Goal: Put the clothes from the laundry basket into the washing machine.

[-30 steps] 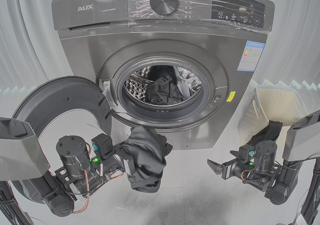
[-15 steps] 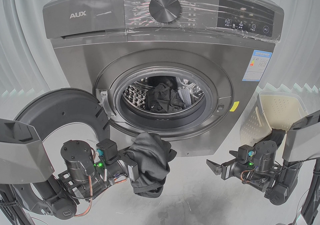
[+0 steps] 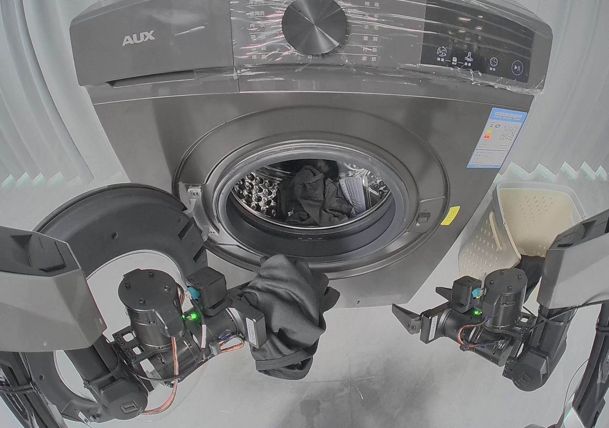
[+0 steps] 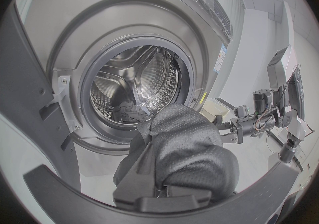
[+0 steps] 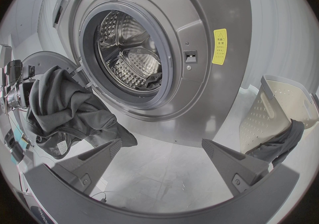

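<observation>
Left gripper [image 3: 255, 325] is clamped on the dark garment [image 3: 288, 309], which totally buries its front end, while the right gripper [image 3: 419, 305] hangs wide open.

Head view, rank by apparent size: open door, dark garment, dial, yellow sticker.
1. open door, clearly largest
2. dark garment, nearer the camera, so its real size is unsure
3. dial
4. yellow sticker

Dark garment [image 3: 287, 312] draping over left gripper [image 4: 159, 186], covering its tips. Left arm [image 3: 44, 296] blocking lower part of washing machine door [image 3: 114, 226]. Right arm [image 3: 571, 258] hiding lower end of laundry basket [image 3: 539, 210] and most of hanging garment [image 5: 282, 141]. Drum rim [image 3: 311, 239] cutting off bottom of clothes in drum [image 3: 314, 194].
</observation>
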`<state>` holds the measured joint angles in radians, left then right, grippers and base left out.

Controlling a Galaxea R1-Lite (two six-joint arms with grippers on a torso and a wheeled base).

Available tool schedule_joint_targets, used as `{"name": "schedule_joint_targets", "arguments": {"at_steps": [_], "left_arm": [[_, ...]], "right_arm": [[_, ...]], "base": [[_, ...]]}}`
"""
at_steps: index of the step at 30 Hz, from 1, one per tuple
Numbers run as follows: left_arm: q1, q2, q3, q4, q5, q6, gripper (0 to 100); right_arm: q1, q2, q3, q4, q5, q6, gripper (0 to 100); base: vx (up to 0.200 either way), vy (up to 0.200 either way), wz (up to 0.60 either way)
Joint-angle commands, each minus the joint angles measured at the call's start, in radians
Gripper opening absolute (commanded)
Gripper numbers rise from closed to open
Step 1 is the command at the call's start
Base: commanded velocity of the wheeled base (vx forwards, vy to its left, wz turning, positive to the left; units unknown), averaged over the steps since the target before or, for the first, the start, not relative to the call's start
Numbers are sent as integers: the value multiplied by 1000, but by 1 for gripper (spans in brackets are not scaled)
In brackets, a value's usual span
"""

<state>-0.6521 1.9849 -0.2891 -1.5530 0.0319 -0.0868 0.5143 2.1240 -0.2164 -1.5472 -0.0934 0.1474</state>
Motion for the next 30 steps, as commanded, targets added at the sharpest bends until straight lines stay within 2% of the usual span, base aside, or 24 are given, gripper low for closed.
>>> {"name": "schedule_joint_targets", "arguments": {"at_steps": [1,7,11,15,17,19,21,23,25,27,29,30], "left_arm": [[-3,3,1,-1,0,-1,0],[-6,8,2,-1,0,-1,0],[-12,12,1,-1,0,-2,0],[-44,23,10,-4,2,-7,0],[-61,23,13,-4,2,-14,0],[-95,26,-2,-2,-4,-39,0],[-103,29,-8,-1,-9,-45,0],[-135,68,-39,-1,-12,-47,0],[-136,88,-76,-1,-21,-47,0],[-118,126,-130,1,-50,-45,0],[-100,152,-170,-1,-55,-41,0],[-64,207,-263,-1,-58,-44,0]], "right_arm": [[1,4,0,-1,0,0,100],[1,5,0,-1,0,0,100],[1,4,0,-1,0,0,100],[4,1,0,-1,0,0,100],[9,-4,0,-1,0,0,100],[20,-13,2,1,-2,0,100],[24,-13,2,1,-2,0,100],[29,-13,3,1,-2,1,100],[30,-15,3,1,0,4,100],[32,-15,5,1,-2,4,100],[36,-16,5,1,-2,4,100],[40,-19,6,1,-2,4,100]], "base": [[0,0,0],[0,0,0],[200,0,0],[0,0,0],[0,0,0],[0,0,0],[0,0,0],[0,0,0],[0,0,0],[0,0,0],[0,0,0],[0,0,0]]}}
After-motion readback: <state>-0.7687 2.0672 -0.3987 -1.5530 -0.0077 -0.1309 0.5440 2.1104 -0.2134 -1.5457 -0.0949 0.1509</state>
